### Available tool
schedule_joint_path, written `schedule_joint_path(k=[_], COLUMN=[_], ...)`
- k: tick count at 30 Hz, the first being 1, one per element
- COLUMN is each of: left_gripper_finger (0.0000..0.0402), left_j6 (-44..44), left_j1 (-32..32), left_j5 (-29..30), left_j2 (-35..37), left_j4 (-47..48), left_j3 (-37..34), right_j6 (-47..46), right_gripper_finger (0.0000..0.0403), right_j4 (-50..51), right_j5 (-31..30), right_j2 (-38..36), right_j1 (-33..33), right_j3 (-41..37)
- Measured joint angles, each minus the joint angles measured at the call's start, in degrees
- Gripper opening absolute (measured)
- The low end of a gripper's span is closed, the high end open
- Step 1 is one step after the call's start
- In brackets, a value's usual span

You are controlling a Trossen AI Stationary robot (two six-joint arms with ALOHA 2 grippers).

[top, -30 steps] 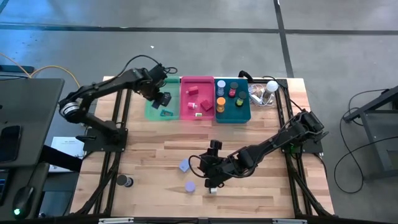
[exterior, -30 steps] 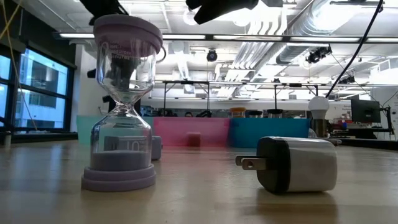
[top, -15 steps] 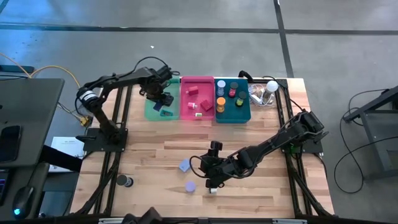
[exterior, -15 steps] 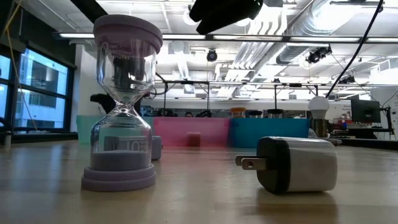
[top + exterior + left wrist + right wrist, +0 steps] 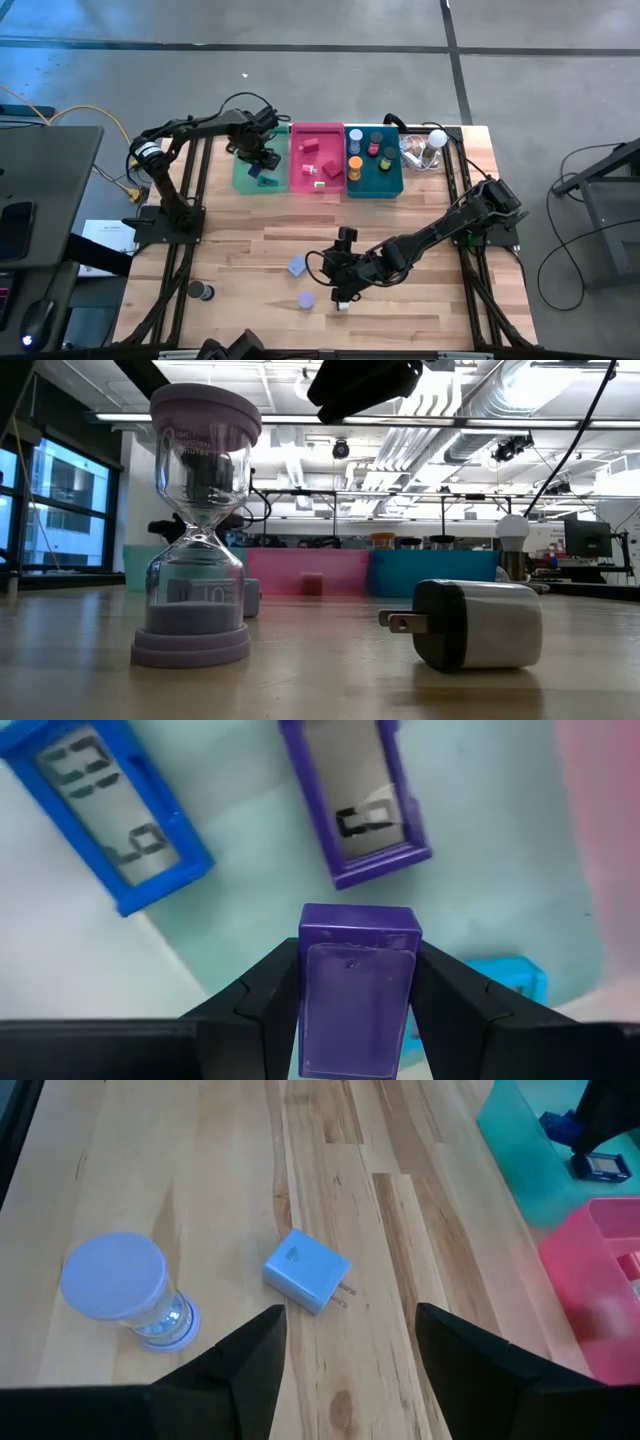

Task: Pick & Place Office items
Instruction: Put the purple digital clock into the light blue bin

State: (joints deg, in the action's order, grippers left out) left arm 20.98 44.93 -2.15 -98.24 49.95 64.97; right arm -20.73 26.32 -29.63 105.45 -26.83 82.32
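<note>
My left tool (image 5: 358, 995) grips one purple rectangular plastic block (image 5: 358, 988) over the green bin (image 5: 245, 178) at the desk's far edge, above two small LCD timers, one blue (image 5: 105, 810), one purple (image 5: 355, 795). My right tool (image 5: 348, 1345), fingers apart and empty, hangs over one lavender hourglass (image 5: 130, 1290) and one pale blue charger (image 5: 306, 1270) near the front edge; my right wrist view shows the charger's prongs.
</note>
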Motion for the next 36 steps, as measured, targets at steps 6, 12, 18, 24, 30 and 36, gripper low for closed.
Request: schedule_joint_path(k=[6,12,18,24,30,36], left_gripper_finger=[0.0166,0.0169,0.0171,0.0171,0.0171,0.0178], left_j6=[-0.12,0.29,-0.27,-1.36,-1.49,-3.48], left_j1=[-0.2,-0.2,-0.19,-1.03,-0.97,-0.98], left_j5=[2.73,2.73,2.18,2.01,1.91,0.89], left_j2=[0.0,0.0,-0.02,-0.02,-0.02,-0.02], left_j4=[0.11,0.18,0.16,0.13,0.13,0.66], left_j3=[0.0,-0.46,-0.74,-0.74,-0.74,-0.74], right_j6=[0.02,0.03,0.03,0.03,0.03,-0.24], right_gripper_finger=[0.0213,0.0213,0.0213,0.0213,0.0213,0.0213], right_j4=[0.01,0.01,0.01,0.0,-0.02,-0.02], right_j5=[0.0,0.0,0.0,-0.01,0.0,0.0], right_j2=[0.0,0.0,0.0,0.0,0.0,0.0], right_j1=[0.0,0.0,0.0,0.0,0.0,0.0], right_j3=[0.0,0.03,0.09,0.09,0.09,0.09])
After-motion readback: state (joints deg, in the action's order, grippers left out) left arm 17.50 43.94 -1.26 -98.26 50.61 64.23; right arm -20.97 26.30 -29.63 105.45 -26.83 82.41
